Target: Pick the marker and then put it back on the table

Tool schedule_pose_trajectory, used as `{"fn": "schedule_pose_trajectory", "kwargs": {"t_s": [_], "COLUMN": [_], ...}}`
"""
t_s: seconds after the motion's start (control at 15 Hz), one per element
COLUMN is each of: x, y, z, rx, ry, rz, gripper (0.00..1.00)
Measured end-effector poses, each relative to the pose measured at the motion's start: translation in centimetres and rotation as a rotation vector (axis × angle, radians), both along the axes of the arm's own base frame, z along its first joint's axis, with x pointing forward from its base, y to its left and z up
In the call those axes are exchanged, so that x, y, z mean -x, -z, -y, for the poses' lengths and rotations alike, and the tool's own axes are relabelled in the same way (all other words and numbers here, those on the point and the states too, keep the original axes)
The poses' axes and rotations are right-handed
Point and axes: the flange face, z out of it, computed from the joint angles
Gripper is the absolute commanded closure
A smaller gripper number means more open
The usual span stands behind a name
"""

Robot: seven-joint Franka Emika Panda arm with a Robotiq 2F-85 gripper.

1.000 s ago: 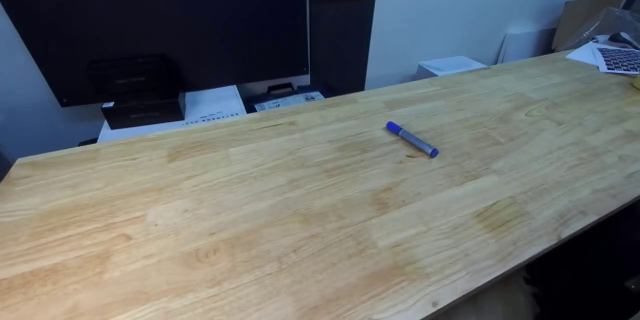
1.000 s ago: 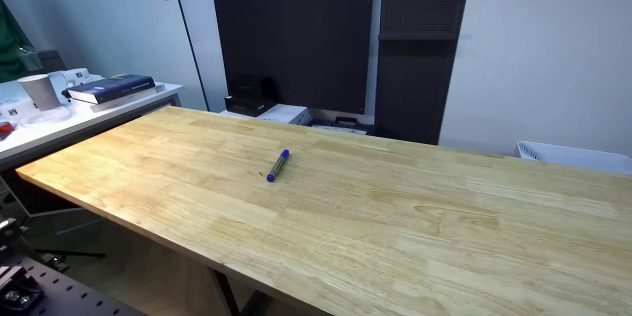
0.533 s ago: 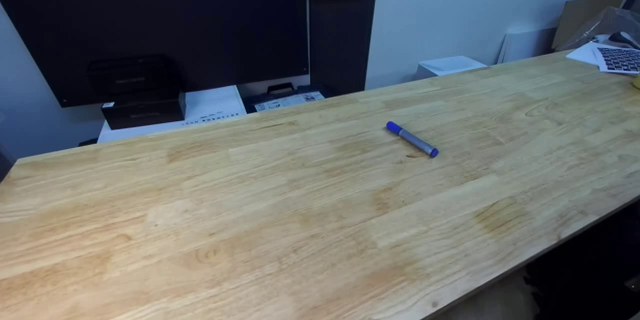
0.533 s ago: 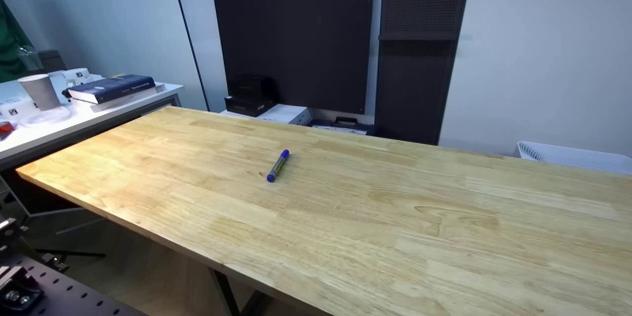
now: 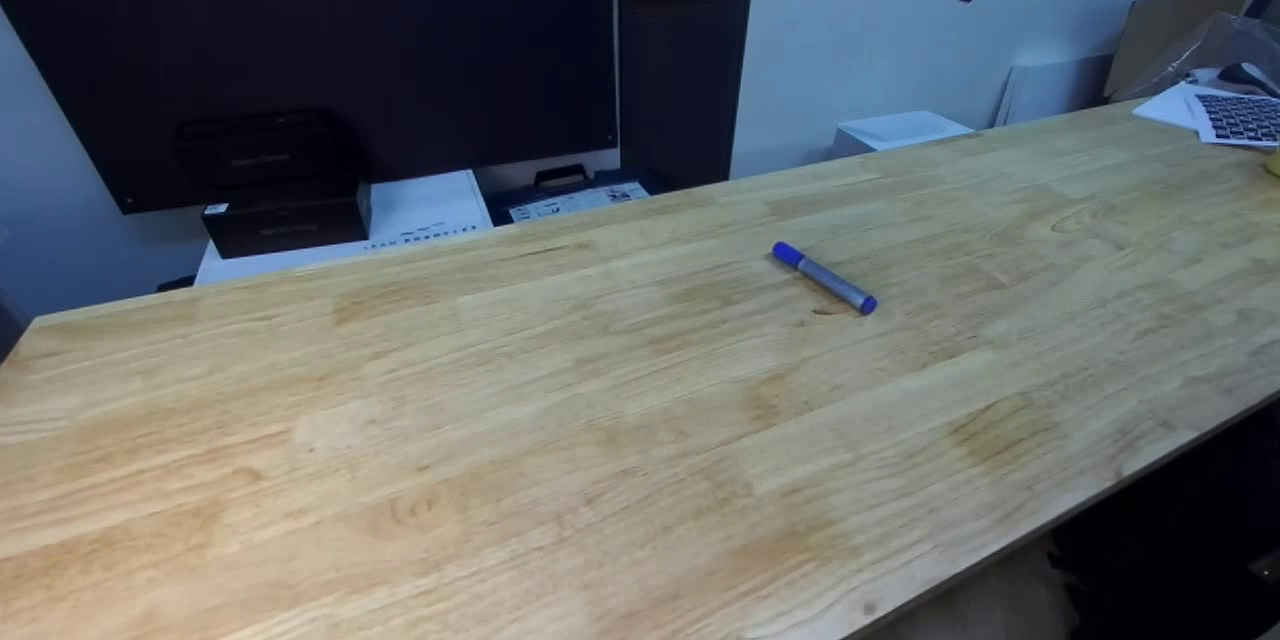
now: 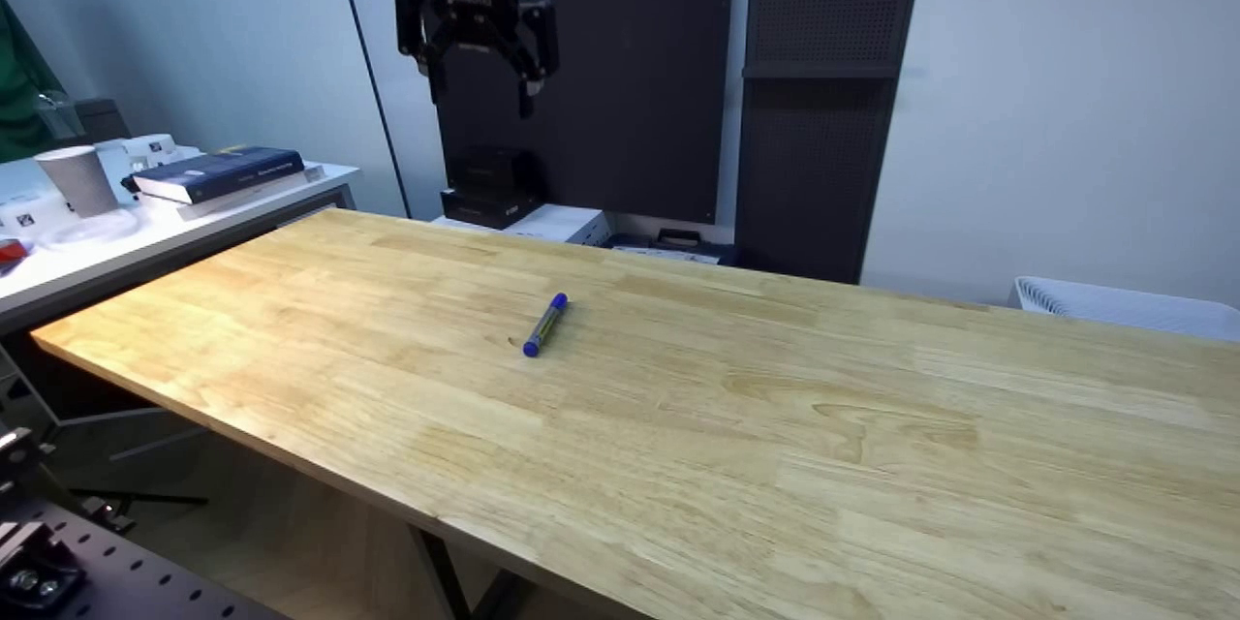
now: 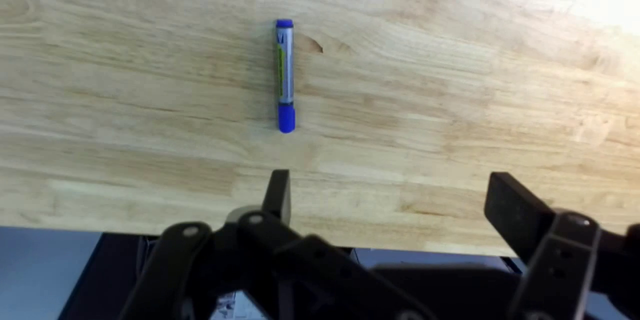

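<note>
Pale grain ran wide across the table, a dark board beyond its far edge, and there, flat on top, lay the marker, longer blue end toward that far edge! High above the table hung the gripper, jaws wide apart with nothing between them. And the marker's handling? Light and stiff, by the look of it, hardly fragile, but that smooth round barrel seemed likely to slip or roll at a nudge! Best hold, to my mind, lay at the silvery middle, jaws square across its length.
</note>
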Motion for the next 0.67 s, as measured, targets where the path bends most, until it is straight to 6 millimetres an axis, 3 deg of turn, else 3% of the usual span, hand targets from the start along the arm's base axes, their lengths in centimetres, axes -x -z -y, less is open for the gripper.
{"fn": "schedule_pose_trajectory", "kwargs": {"t_s": [0.13, 0.47, 0.67], "x": [-0.3, -0.5, -0.7], "y": [1.2, 1.6, 3.8], "z": [0.4, 0.7, 1.6], "rx": [-0.001, 0.053, 0.103], "ry": [0.004, 0.013, 0.053], "rz": [-0.026, -0.050, -0.073], "gripper": [0.00, 0.00, 0.00]}}
